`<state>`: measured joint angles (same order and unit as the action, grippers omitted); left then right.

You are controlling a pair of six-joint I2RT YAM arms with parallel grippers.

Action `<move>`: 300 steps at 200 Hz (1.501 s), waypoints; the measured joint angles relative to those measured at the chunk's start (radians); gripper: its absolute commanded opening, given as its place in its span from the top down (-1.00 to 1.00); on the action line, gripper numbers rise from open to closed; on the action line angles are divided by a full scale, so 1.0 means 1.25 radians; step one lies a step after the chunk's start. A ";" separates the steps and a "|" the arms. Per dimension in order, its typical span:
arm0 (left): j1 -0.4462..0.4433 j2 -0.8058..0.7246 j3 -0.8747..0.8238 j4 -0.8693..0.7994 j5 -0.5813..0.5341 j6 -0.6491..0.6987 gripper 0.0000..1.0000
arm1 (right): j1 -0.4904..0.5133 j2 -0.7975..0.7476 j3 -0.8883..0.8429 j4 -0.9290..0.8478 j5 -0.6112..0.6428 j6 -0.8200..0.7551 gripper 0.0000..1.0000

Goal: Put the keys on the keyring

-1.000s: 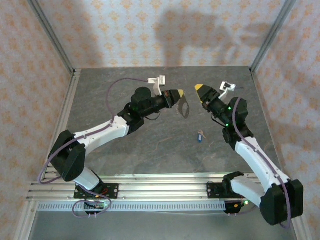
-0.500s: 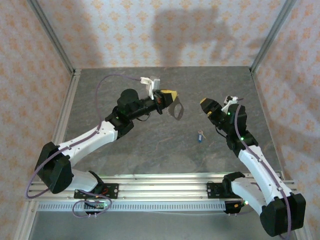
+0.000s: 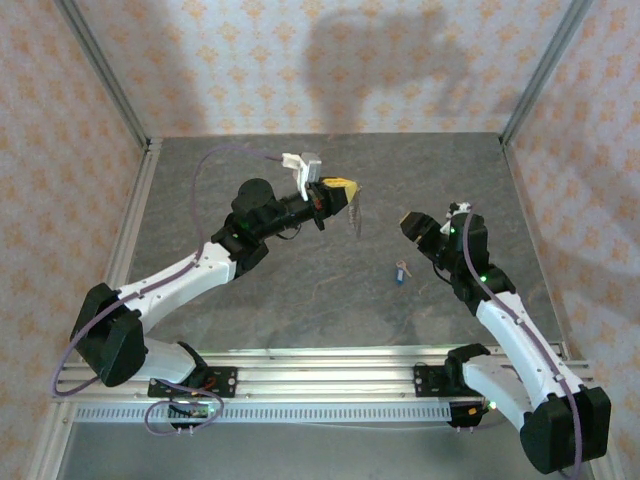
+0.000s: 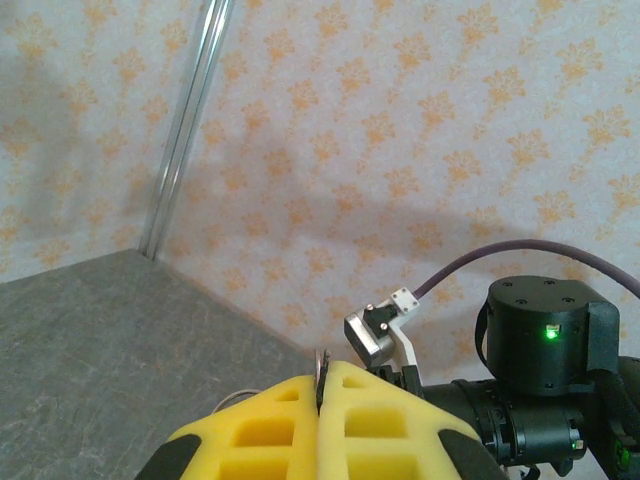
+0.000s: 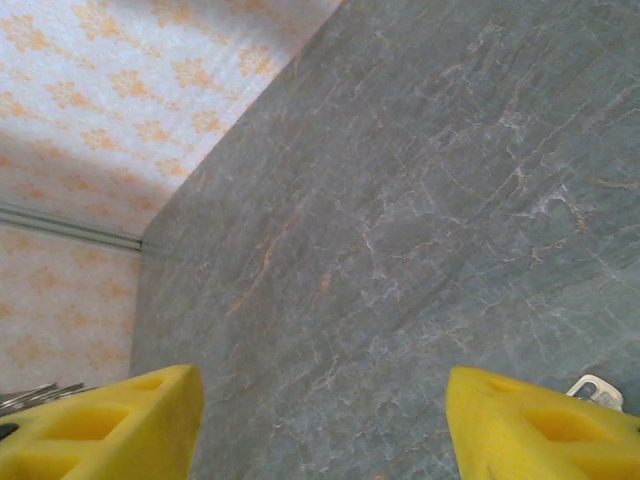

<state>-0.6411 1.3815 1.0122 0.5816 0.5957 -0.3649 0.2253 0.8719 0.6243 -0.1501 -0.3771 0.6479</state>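
Two arms are working over a grey table (image 3: 300, 290). The left gripper (image 3: 345, 188) is pressing its yellow pads (image 4: 260, 430) tight together on the keyring (image 3: 356, 215), which is dangling clear of the surface. The right gripper (image 3: 410, 224) is hovering nearby with its jaws spread wide and empty. The blue-headed key (image 3: 402, 271) is lying on the table on the near side of the right gripper, apart from the ring.
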 measured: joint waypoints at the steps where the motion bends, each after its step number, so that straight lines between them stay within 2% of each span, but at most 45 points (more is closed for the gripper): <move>1: 0.000 0.000 0.000 0.000 0.000 0.000 1.00 | 0.000 0.000 0.000 0.000 0.001 0.000 -0.31; 41: 0.000 0.000 -0.010 0.017 -0.009 -0.003 1.00 | 0.000 0.000 0.000 -0.034 0.017 -0.017 -0.31; 87: 0.000 0.000 -0.016 -0.024 -0.066 -0.051 1.00 | 0.000 0.032 0.006 -0.114 0.056 -0.030 -0.26; 171: -0.004 0.000 -0.084 -0.049 -0.092 -0.117 1.00 | 0.012 0.203 0.017 -0.246 0.096 -0.059 0.01; 223: -0.005 0.000 -0.129 -0.036 -0.094 -0.151 1.00 | 0.062 0.315 0.032 -0.255 0.154 -0.056 0.04; 277: -0.005 0.000 -0.129 -0.013 -0.094 -0.160 1.00 | 0.090 0.461 0.111 -0.253 0.194 -0.062 -0.04; 293: -0.005 0.000 -0.129 -0.009 -0.093 -0.166 1.00 | 0.097 0.501 0.123 -0.244 0.197 -0.062 -0.03; 300: -0.005 0.000 -0.129 -0.009 -0.093 -0.169 1.00 | 0.100 0.515 0.124 -0.238 0.196 -0.062 0.04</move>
<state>-0.6479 1.3815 0.8509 0.5701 0.4789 -0.5758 0.3500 1.5158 0.7795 -0.4473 -0.1318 0.5709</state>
